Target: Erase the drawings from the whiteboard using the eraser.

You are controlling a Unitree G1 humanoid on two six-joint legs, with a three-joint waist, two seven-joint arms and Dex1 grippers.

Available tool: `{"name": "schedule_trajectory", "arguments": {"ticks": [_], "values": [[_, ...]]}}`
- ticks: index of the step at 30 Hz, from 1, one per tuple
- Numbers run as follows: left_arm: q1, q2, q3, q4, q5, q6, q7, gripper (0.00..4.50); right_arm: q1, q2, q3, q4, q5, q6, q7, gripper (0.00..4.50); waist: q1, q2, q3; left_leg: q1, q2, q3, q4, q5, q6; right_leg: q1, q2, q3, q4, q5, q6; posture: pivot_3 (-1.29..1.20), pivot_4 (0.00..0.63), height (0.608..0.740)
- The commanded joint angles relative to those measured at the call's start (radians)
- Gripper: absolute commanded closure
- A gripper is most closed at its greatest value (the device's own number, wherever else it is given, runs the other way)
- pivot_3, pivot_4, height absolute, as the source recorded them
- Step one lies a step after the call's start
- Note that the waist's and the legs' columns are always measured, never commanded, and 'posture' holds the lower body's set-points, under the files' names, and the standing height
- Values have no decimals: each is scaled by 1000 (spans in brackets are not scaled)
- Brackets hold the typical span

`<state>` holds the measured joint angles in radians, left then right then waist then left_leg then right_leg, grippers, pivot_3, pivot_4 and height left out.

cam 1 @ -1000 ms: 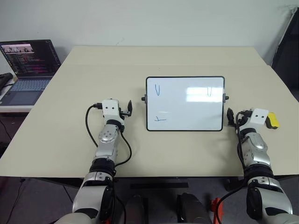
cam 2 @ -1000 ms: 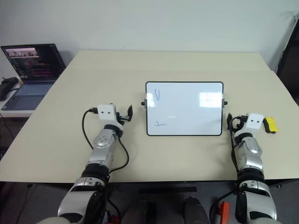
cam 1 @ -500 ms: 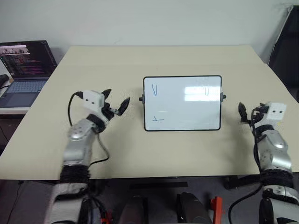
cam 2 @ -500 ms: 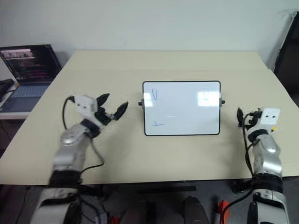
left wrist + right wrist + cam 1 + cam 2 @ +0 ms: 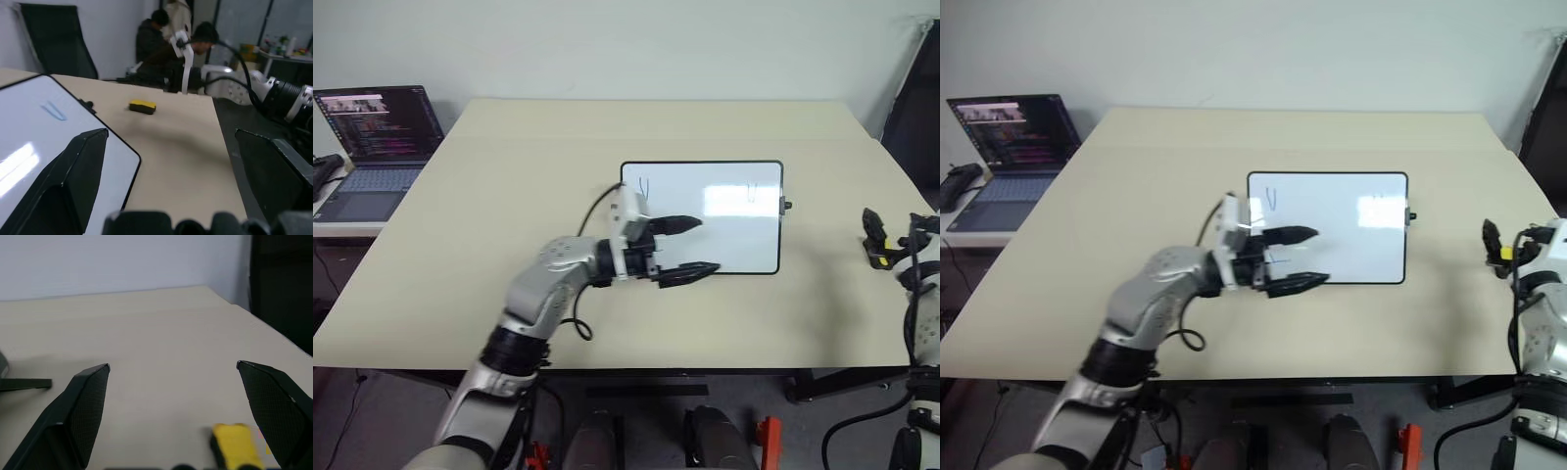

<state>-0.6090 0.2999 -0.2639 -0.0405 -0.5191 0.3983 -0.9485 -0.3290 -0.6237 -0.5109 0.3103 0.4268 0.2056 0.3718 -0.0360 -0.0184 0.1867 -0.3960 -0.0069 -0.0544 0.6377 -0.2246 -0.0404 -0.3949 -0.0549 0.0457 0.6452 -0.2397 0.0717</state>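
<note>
Head views: left gripper (image 5: 688,249), jaws spread and empty, over the whiteboard (image 5: 734,196). Left wrist view: eraser (image 5: 142,106) on the worktop (image 5: 186,147) beyond the jaws. Right wrist view: right gripper (image 5: 173,396) jaws wide, eraser between them.

The robot's left arm (image 5: 543,294) is built from rounded silver-grey metal segments joined by black ribbed collars, with a thin black cable looping loose along it to a small white box at the wrist. Its left gripper (image 5: 690,247) has two slim, pointed black fingers (image 5: 677,224) on a black base. The right arm (image 5: 1536,338) has the same silver shells and black cable, a white wrist box, and a right gripper (image 5: 173,418) with two broad, wedge-shaped black fingers (image 5: 80,413).
</note>
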Motion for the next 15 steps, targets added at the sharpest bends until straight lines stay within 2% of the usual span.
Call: {"name": "schedule_trajectory", "arguments": {"ticks": [1, 7, 15], "values": [[-44, -54, -52, 74, 86, -88, -22, 0, 5, -73, -25, 80, 13, 45, 73, 24, -3, 0, 0, 0, 0, 0, 0, 0, 0, 0, 0, 0, 0, 0, 0, 0, 150, 740], [-25, -105, -55, 93, 124, -127, -25, 0, -79, -143, -2, 320, -26, 0, 158, 24, -15, 0, 0, 1, 0, 1, 0, 0, 0, 0, 1, 1, 0, 0, 0, 0, 150, 740], [8, -75, -26, 56, 132, -101, -15, 0, -184, -152, 38, 539, -72, -88, 227, 24, -19, 0, 0, 1, 0, 1, 0, 0, 0, 0, 1, 2, 0, 0, 0, 0, 150, 740]]}}
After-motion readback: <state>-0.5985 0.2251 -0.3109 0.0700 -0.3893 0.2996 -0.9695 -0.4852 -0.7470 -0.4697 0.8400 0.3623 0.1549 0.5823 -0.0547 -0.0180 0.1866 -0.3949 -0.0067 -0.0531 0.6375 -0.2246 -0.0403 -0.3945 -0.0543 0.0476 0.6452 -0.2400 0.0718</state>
